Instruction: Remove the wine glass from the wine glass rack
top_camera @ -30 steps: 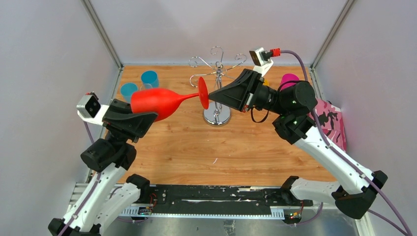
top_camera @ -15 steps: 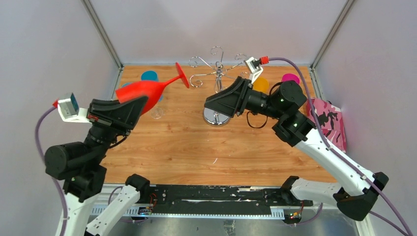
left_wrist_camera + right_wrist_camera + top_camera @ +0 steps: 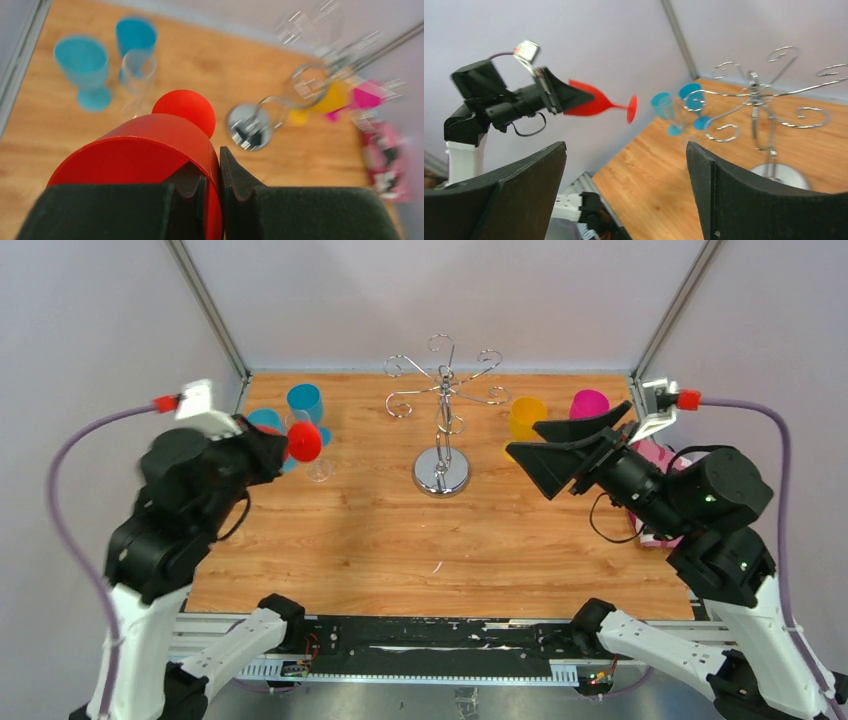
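The red wine glass point(image 3: 145, 155) is off the rack, lying roughly level in the air at the left with its round foot point(image 3: 305, 441) towards the rack. My left gripper point(image 3: 210, 162) is shut on the bowl's rim, one finger inside the bowl and one outside. The chrome wine glass rack point(image 3: 441, 405) stands at the back centre on its round mirrored base, and its curled arms carry nothing. My right gripper point(image 3: 522, 437) hovers open and holding nothing to the right of the rack. From the right wrist I see the glass point(image 3: 594, 104) and the rack point(image 3: 756, 95).
Two blue goblets point(image 3: 305, 400) and a clear glass point(image 3: 318, 468) stand at the back left, just beyond the held glass. A yellow cup point(image 3: 525, 415) and a magenta cup point(image 3: 588, 403) stand at the back right, beside a pink patterned cloth point(image 3: 652, 452).
My right gripper opened, let go of the glass's foot and drew back to the right. My left arm swung the red glass left, away from the rack.
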`<control>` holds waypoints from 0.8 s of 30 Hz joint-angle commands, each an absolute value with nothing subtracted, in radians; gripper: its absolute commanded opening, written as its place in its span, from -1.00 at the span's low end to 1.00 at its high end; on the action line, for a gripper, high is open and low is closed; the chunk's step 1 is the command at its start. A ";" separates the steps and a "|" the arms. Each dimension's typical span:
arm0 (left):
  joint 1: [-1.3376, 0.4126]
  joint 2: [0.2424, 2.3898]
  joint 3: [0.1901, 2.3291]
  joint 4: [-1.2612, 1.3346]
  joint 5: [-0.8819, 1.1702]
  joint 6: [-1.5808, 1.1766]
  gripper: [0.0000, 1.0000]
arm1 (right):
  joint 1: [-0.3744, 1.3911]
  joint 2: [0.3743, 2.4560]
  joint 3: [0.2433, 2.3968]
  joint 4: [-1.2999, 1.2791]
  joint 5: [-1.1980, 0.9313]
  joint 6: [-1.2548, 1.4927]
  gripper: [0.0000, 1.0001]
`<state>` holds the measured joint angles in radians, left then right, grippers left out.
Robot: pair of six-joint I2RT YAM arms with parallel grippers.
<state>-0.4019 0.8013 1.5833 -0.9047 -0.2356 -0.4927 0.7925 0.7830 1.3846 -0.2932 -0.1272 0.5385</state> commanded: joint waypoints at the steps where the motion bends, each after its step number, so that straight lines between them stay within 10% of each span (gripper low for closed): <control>1: -0.410 0.896 1.430 -1.153 -0.362 -0.429 -1.00 | 0.796 0.795 1.471 -0.537 0.063 0.368 0.88; 24: -0.365 1.463 1.224 -0.654 -0.245 -0.441 -1.00 | 0.796 0.820 1.368 -0.663 0.454 0.240 0.92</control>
<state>-0.3950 1.3899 1.2114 -0.7696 -0.3008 -0.4553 0.7925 0.8391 1.3800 -0.6445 0.3515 0.2779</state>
